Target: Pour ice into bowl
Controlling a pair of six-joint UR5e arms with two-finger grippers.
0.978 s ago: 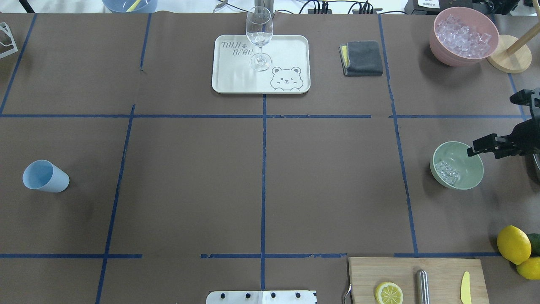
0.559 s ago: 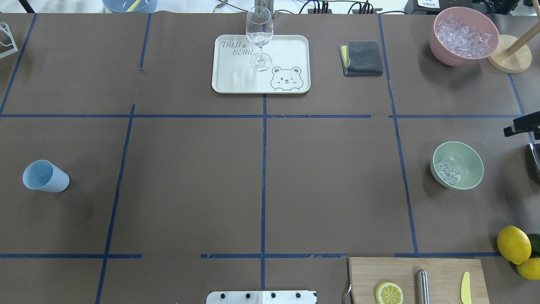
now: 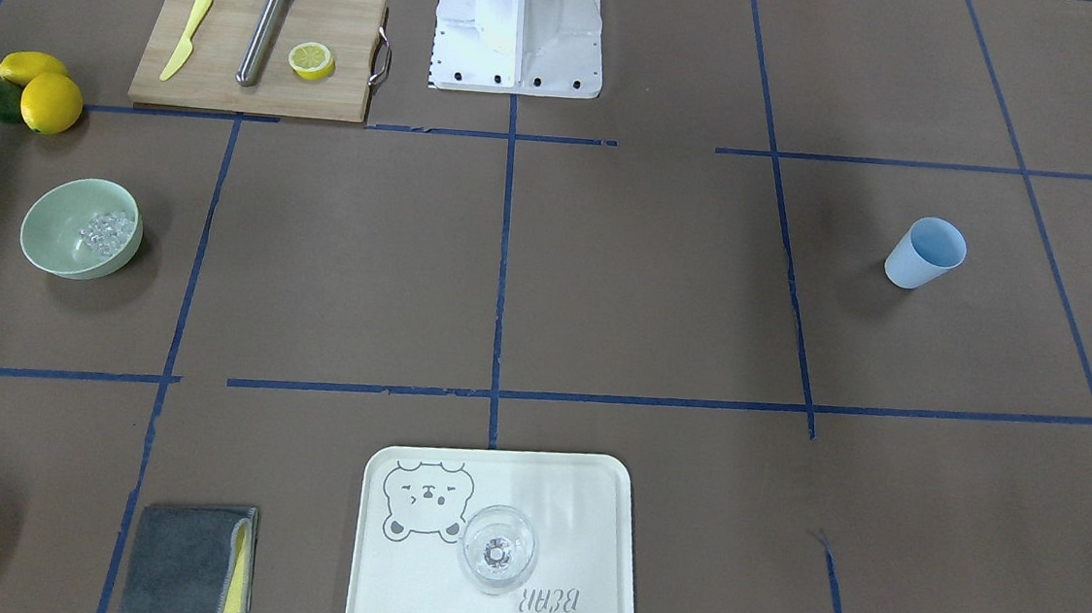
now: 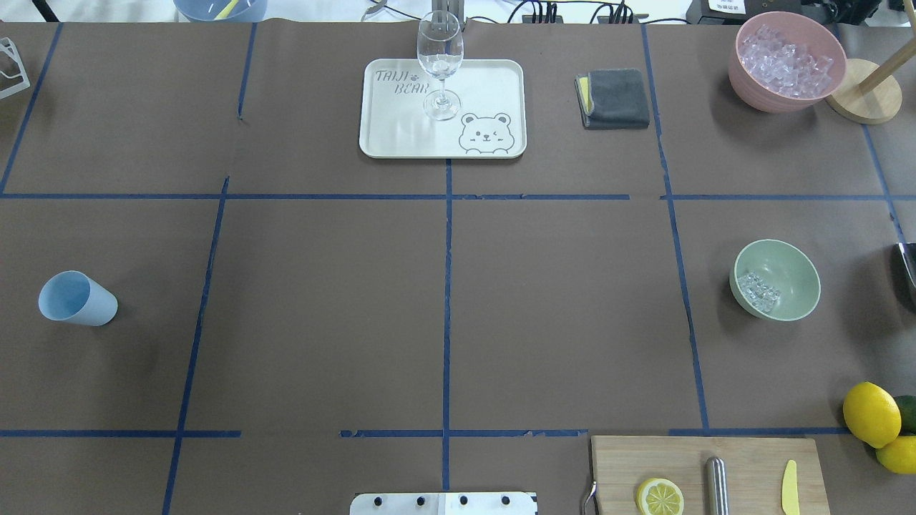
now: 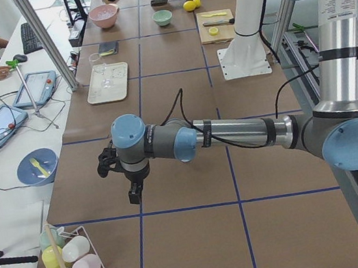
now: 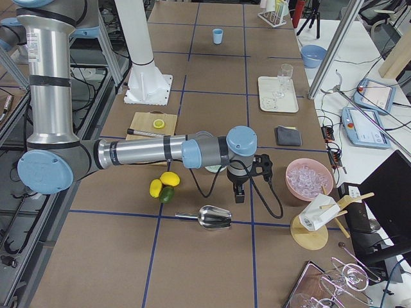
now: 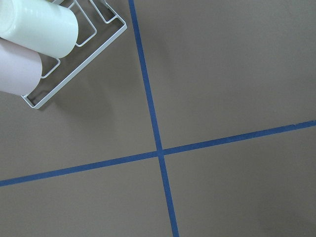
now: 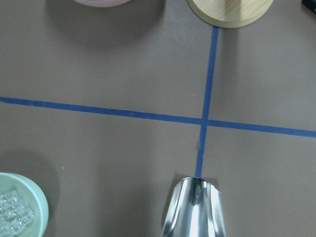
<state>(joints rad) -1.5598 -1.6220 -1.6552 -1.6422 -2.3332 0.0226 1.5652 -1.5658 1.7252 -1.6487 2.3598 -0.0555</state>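
The pale mint-green bowl [image 4: 787,266] stands at the right side of the table with a small heap of clear ice cubes [image 4: 758,291] inside. It also shows in the front view [image 3: 61,220] with the ice [image 3: 108,231], and its rim shows in the right wrist view [image 8: 37,205]. My right gripper [image 6: 239,196] shows only in the right side view, hanging beside the bowl; I cannot tell if it is open or shut. My left gripper [image 5: 134,196] shows only in the left side view, far from the bowl; its state cannot be told either.
A metal scoop [image 6: 215,218] lies on the table to the right of the bowl. A pink container [image 4: 787,61] full of ice stands at the back right by a wooden stand [image 4: 862,100]. A blue cup [image 4: 75,299], tray with glass [image 4: 494,86], cloth [image 4: 615,99], lemons [image 4: 871,413] and cutting board [image 4: 751,458] are around.
My right gripper was over the bowl's right rim, then drew away to the right and left the overhead view. The bowl and its ice have not moved.
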